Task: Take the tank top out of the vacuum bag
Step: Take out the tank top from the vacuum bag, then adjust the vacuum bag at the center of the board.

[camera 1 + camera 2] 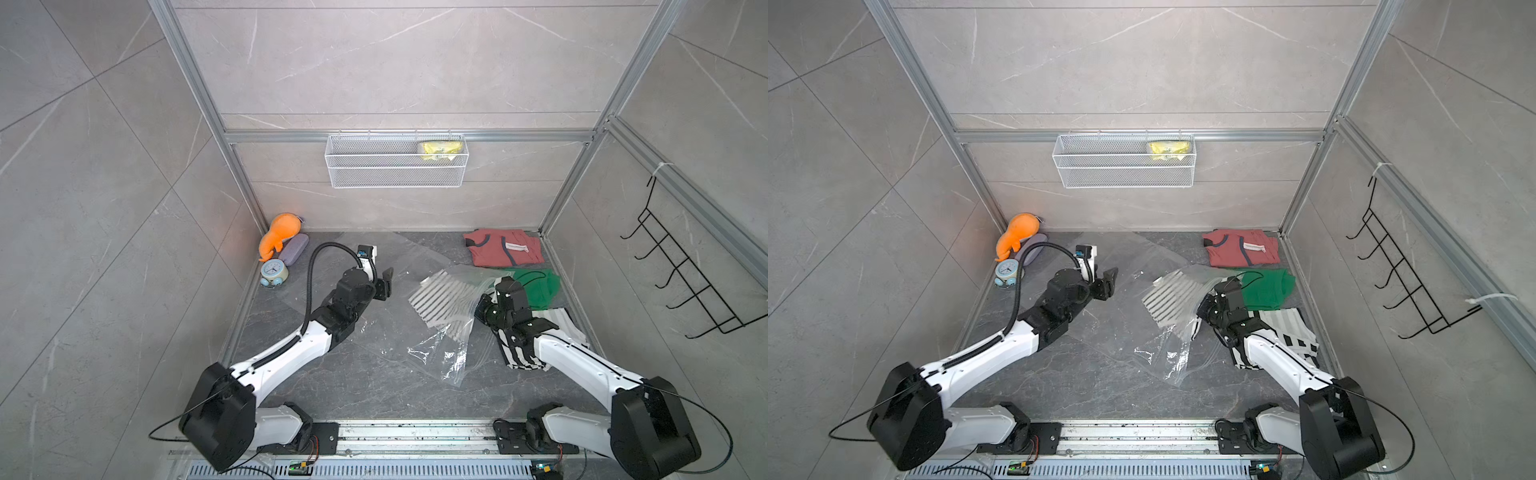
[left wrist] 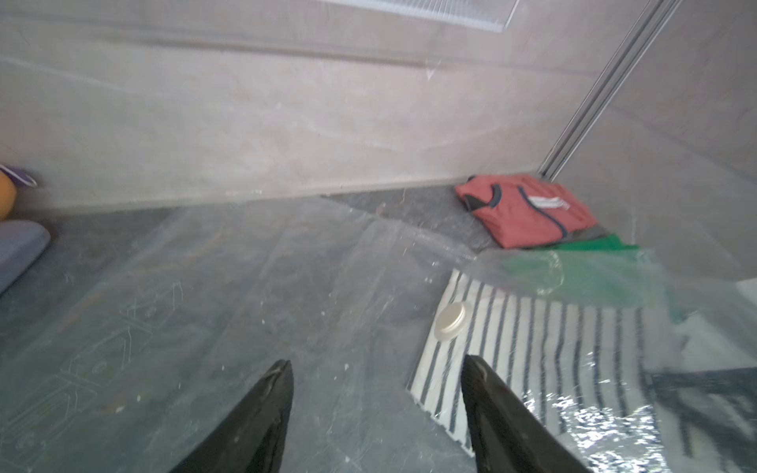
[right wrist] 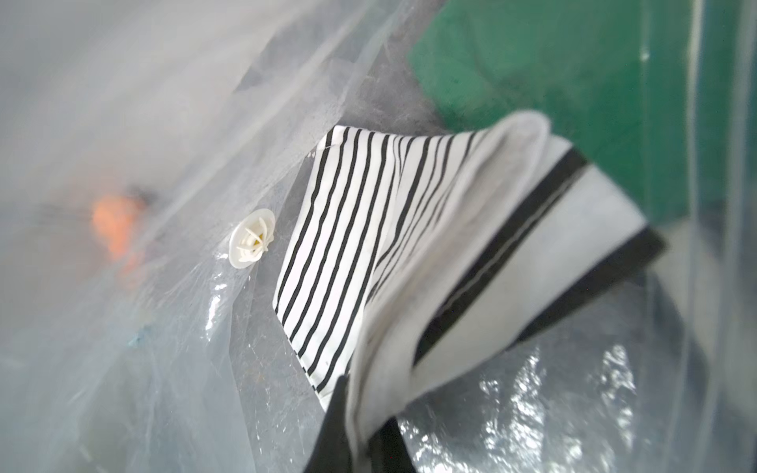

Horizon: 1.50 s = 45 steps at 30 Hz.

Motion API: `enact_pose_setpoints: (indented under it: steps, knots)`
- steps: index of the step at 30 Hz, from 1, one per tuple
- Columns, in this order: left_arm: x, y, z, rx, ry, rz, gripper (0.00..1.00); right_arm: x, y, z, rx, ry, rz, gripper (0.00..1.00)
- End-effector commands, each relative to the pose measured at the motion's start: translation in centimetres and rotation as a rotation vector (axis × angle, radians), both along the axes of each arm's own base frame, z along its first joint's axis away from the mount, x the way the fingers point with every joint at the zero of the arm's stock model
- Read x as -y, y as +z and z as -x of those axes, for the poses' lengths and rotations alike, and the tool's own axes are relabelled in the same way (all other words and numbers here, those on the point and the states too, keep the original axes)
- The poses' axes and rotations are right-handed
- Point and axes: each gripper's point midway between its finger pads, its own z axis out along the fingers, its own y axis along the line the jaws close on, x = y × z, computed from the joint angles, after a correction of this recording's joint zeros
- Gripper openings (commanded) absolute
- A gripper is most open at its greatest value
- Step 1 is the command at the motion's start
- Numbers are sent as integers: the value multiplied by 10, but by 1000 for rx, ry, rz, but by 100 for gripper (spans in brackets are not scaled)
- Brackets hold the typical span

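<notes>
We counted one wire basket (image 1: 395,174) on the back wall, with one yellow packet (image 1: 440,150) inside. One vacuum bag (image 1: 440,357) lay spread on the floor below the basket, clear and crinkled, with one round white valve (image 2: 450,320).

One tank top (image 1: 440,297), thin black-and-white stripes, lay below the basket's right end, one end under the bag's plastic. In the right wrist view its fabric (image 3: 348,245) led up toward the camera.

There were two grippers. The left gripper (image 2: 377,362) hung released below the basket's left end, fingers apart over the bag, nothing between them. The right gripper (image 1: 480,309) sat below and right of the basket, clenched on the tank top's fabric.

One wide-striped cloth (image 1: 515,353) lay under the right arm; we could not tell if it was the same garment. Right of the basket, lower down, were one green garment (image 1: 536,286) and one red garment (image 1: 503,247). Left of it, lower down, were one orange plush (image 1: 278,232), one purple case (image 1: 293,249) and one alarm clock (image 1: 273,272).
</notes>
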Motion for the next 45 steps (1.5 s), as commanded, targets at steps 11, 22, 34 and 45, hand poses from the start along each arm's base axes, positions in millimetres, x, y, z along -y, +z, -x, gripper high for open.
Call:
enact_pose_setpoints:
  steps: [11, 22, 34, 45]
  knots:
    - [-17, -72, -106, -324, -3, -23, 44, 49, 77, 45, 11, -1, 178, 0]
    - [-58, -144, -175, -534, 144, -44, 43, 105, 219, 94, 265, -201, 309, 0]
    - [-91, -177, -142, -667, 238, -7, 29, 36, 291, 9, 370, 77, 210, 0]
    - [-99, -189, -51, -784, 286, 123, 3, -27, 255, -90, 337, 267, 109, 0]
